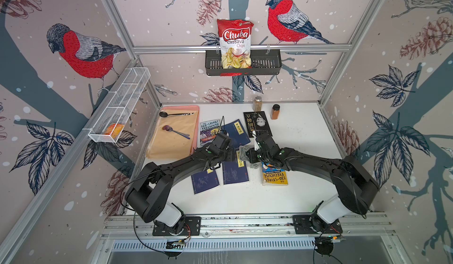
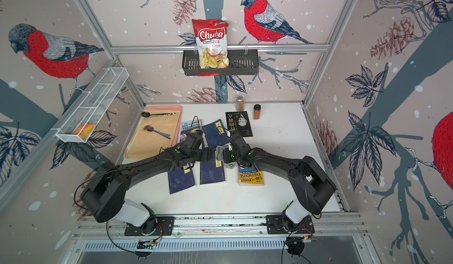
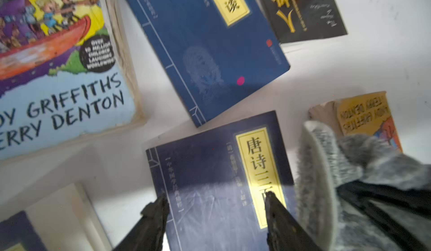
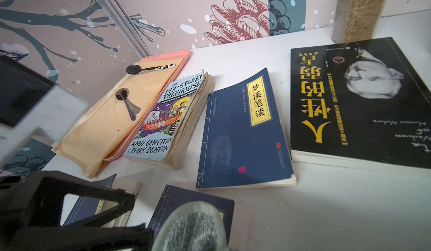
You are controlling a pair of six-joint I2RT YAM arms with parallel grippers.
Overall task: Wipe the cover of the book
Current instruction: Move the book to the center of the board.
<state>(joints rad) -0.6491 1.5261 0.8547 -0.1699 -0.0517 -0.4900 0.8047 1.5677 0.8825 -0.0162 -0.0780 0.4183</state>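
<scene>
Chips bag (image 1: 234, 38) stands in a black wall basket (image 1: 268, 64); pale jar (image 1: 257, 104) and brown jar (image 1: 275, 112) stand near the tabletop's (image 1: 304, 142) far edge.

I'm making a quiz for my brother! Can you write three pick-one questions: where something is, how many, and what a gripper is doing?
1. Where is the chip bag? A) in the black basket B) under a chair C) inside a drawer
2. How many spice jars? A) one B) two C) five
3. The right gripper is: A) wide open B) shut on the grey cloth C) holding a cup
Answers: A, it stands in the wall basket; B, two stand by the back wall; B, the cloth is pinched in it.
</scene>
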